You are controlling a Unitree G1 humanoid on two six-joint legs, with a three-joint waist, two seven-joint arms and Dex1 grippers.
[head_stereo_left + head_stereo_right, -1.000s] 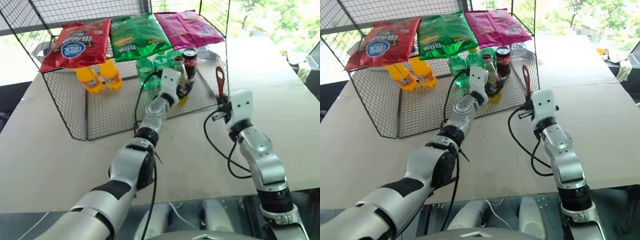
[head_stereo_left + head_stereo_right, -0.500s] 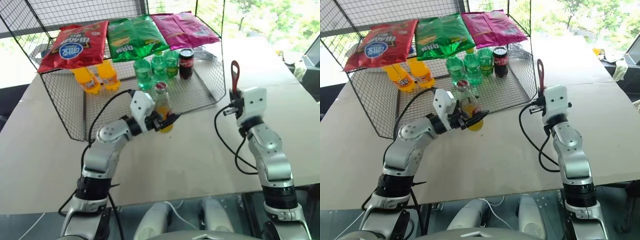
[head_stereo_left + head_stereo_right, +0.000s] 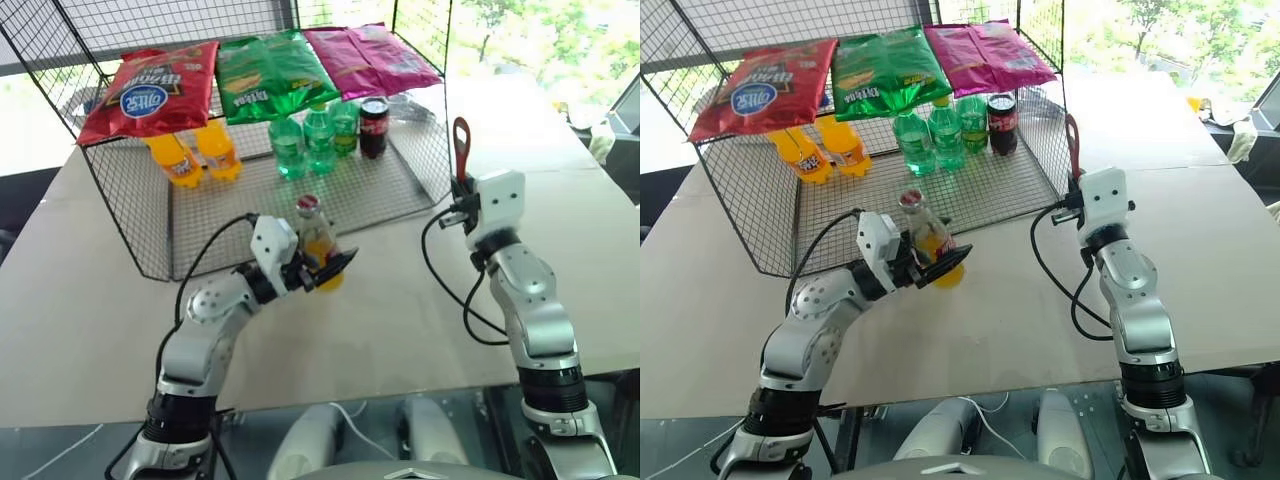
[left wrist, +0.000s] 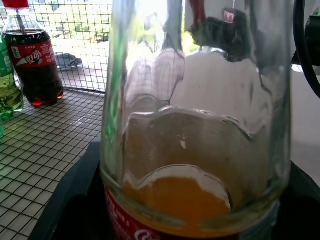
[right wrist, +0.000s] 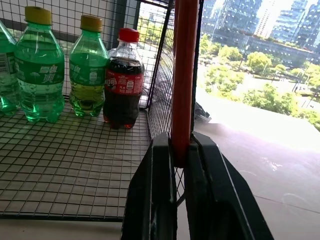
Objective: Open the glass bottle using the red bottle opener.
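Note:
The glass bottle (image 3: pixel 316 240) with yellow-orange drink, a red-and-white label and a red cap hangs slightly tilted above the table, just in front of the wire rack. My left gripper (image 3: pixel 326 266) is shut on its lower body; in the left wrist view the bottle (image 4: pixel 195 125) stands between the black fingers (image 4: pixel 70 200). To the right, my right gripper (image 3: pixel 462 192) is shut on the handle of the red bottle opener (image 3: pixel 461 148), which stands upright with its ring head on top. In the right wrist view the red handle (image 5: pixel 184 75) rises between the pads (image 5: pixel 161 190).
A wire rack (image 3: pixel 140 215) stands at the back of the table, with several snack bags (image 3: pixel 150 88) on top. Inside are orange plastic bottles (image 3: pixel 195 152), green bottles (image 3: pixel 305 140) and a cola bottle (image 3: pixel 375 128). Bare tabletop (image 3: pixel 400 300) lies between my arms.
My left arm has drawn the glass bottle back out of the rack and to the left, over the table. The right gripper has kept the opener about where it was.

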